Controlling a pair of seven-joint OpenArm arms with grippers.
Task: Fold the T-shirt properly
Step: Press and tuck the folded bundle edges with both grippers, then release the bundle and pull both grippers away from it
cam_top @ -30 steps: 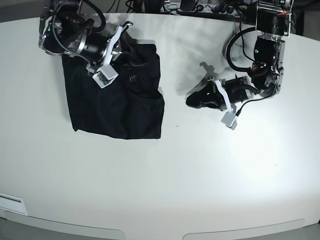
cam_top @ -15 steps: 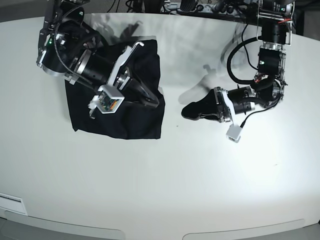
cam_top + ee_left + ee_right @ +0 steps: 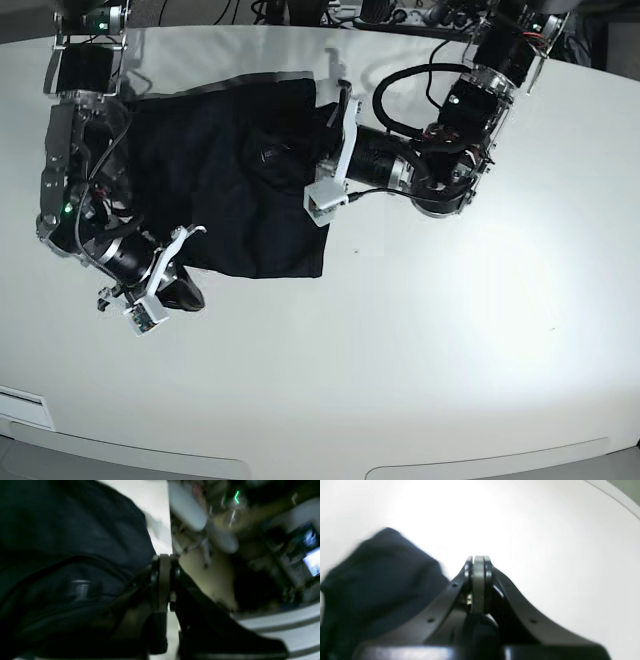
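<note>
The black T-shirt (image 3: 235,180) lies folded into a rough rectangle at the back left of the white table (image 3: 450,330). My left gripper (image 3: 343,98) is shut at the shirt's back right edge. In the left wrist view its jaws (image 3: 163,562) are pressed together, with the dark cloth (image 3: 70,555) right beside them on the left; I cannot tell if cloth is pinched. My right gripper (image 3: 196,236) is shut and empty at the shirt's front left edge. In the right wrist view it (image 3: 478,561) hangs over bare table, with the shirt (image 3: 377,580) to its left.
Cables and equipment (image 3: 400,15) line the table's far edge. The table's curved near edge (image 3: 300,462) runs along the bottom. A white label (image 3: 22,407) sits at the front left corner. Both arms lean over the shirt's sides.
My right gripper has come off the shirt's top toward its front left edge. My left arm has swung left across the table to the shirt's right edge.
</note>
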